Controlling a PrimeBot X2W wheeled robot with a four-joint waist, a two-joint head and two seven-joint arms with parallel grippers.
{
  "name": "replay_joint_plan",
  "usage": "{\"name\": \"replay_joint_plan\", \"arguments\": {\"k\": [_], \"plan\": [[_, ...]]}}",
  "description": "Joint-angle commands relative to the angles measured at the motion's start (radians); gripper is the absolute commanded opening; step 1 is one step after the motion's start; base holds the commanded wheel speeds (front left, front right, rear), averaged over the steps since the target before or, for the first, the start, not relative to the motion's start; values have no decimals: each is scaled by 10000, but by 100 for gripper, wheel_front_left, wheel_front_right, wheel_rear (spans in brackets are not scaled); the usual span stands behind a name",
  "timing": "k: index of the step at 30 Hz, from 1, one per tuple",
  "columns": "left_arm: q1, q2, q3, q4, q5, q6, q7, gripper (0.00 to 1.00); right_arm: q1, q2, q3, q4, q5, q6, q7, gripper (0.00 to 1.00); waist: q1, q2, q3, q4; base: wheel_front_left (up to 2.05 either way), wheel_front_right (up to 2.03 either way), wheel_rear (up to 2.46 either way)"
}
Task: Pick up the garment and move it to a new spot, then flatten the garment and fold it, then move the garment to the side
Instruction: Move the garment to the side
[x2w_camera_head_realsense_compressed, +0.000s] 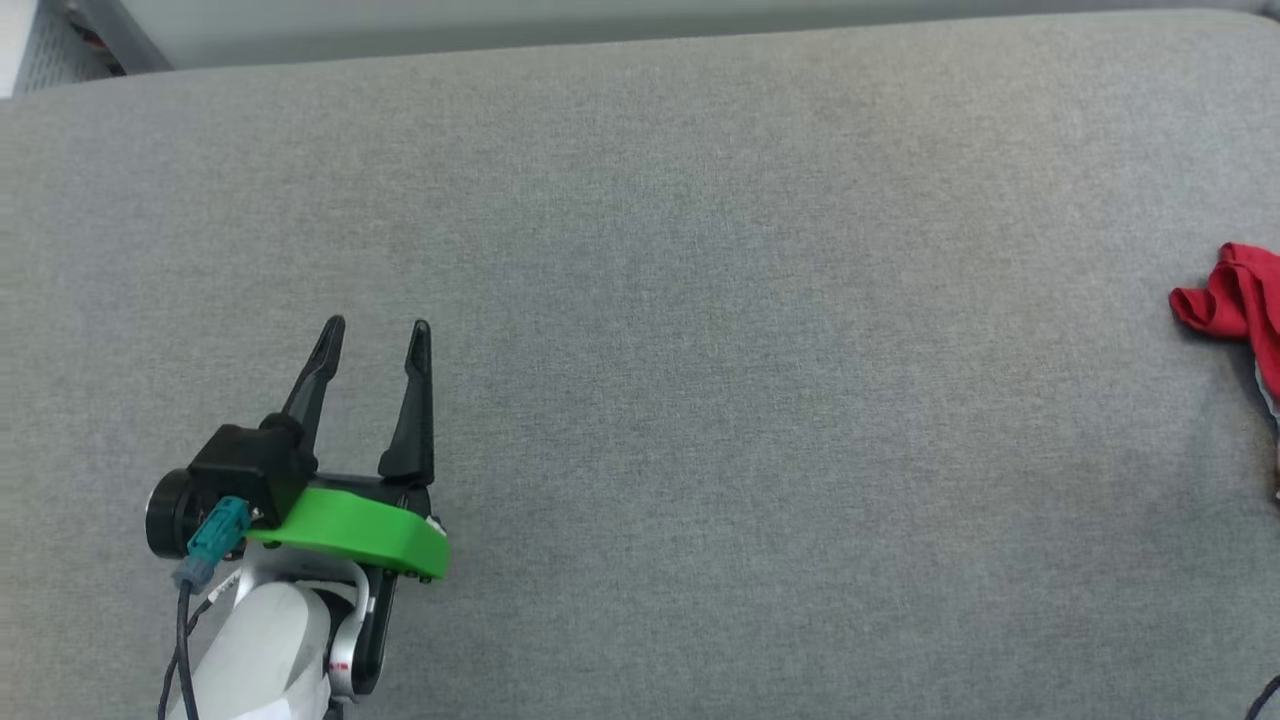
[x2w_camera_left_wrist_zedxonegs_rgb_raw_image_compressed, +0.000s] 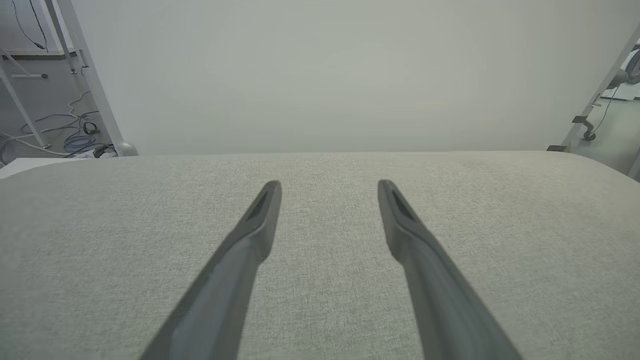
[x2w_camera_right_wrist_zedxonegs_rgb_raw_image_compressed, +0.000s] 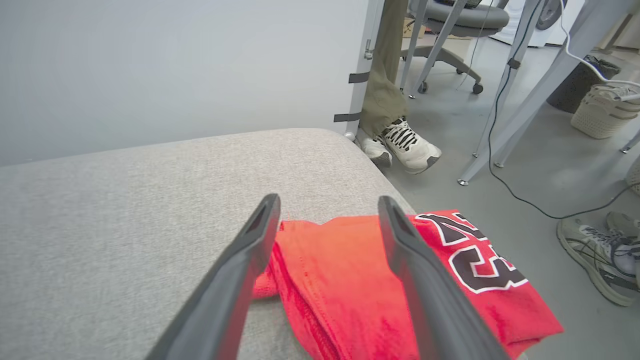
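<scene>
While both jaws gape empty, the garment (x2w_camera_right_wrist_zedxonegs_rgb_raw_image_compressed: 340, 280) lies seemingly folded on the cloth-covered desk.

At the far right edge of the desk (x2w_camera_head_realsense_compressed: 700, 300): the garment (x2w_camera_head_realsense_compressed: 1235, 300), bunched. Just above it, the right claw (x2w_camera_right_wrist_zedxonegs_rgb_raw_image_compressed: 327, 198), fingers spread with nothing between them. Low on the desk's left, the left claw (x2w_camera_head_realsense_compressed: 377, 325), spread, well apart from the garment. Beyond the desk's right corner, on the floor (x2w_camera_right_wrist_zedxonegs_rgb_raw_image_compressed: 525, 150): a person's feet (x2w_camera_right_wrist_zedxonegs_rgb_raw_image_compressed: 407, 145), a chair (x2w_camera_right_wrist_zedxonegs_rgb_raw_image_compressed: 450, 30) behind them, a basket (x2w_camera_right_wrist_zedxonegs_rgb_raw_image_compressed: 602, 112) farther right.
</scene>
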Motion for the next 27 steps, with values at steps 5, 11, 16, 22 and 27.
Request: {"name": "replay_joint_plan", "arguments": {"k": [5,11,16,22,27], "plan": [[438,-222,370,267,150,2,-56,100,1047,1150,783,-955,-4,-9,-319,100,1,0,-860,424,0,0,0],[717,-377,753,565,256,68,-56,100,2152,1726,1982,-2049,118,-9,-355,100,1,0,-1228,577,0,0,0],[839,-514,1014,864,250,69,-56,100,2931,1795,2923,-2656,592,-9,-361,100,1,0,-1559,754,0,0,0],[1054,-454,1162,1196,301,10,-56,100,3788,1801,3664,-3192,1077,-9,-412,100,1,0,-2019,784,0,0,0],[1339,-377,1183,1379,305,8,-47,100,4500,1802,3928,-3641,1245,-9,-379,100,1,0,-2389,672,0,0,0]]}}
